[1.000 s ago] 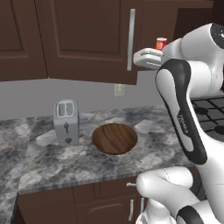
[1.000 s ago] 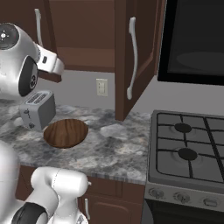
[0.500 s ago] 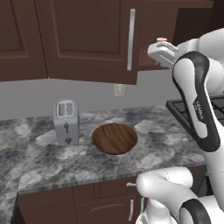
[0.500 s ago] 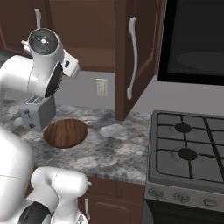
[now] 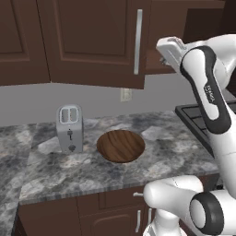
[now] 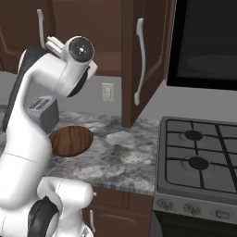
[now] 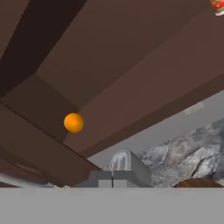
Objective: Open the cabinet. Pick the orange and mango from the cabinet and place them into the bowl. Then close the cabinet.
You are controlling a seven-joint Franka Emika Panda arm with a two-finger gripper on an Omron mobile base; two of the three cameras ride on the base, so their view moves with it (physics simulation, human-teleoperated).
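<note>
We look over a grey-and-black marbled granite counter [image 5: 92,170] that runs along a grey wall, with a white outlet [image 5: 125,94] set in the wall above it. Low dark brown under-counter cabinets [image 5: 83,216] sit below, and to the right a black gas stove [image 6: 199,162] with round burners adjoins the counter, under a dark glossy microwave panel [image 6: 203,41].

On the counter a silver two-slot toaster [image 5: 69,128] stands upright, slots up. Just beside it, toward the stove, lies the bowl [image 5: 121,145], shallow, round, dark wood-grain, mouth up and empty.

The cabinet [image 5: 92,41] hangs on the wall above. Its left door is partly open, its long silver bar handle [image 5: 138,41] running vertically. In the right base view the other door [image 6: 148,60] stands swung out toward us, edge-on, its handle also vertical, so the cabinet is open.

In the hand view the picture is rolled, and the cabinet's brown boards cross it on a slant. The orange [image 7: 73,122] sits on a shelf inside, near the back corner where the boards meet; being round, it has no long axis to tell. A small red labelled can [image 7: 217,6] shows at the top right edge of that view, well apart from the orange. We cannot make out the mango.

The gripper [image 7: 112,178] is raised to cabinet height at the open side, its two fingers pressed together with nothing between them, well short of the orange.
</note>
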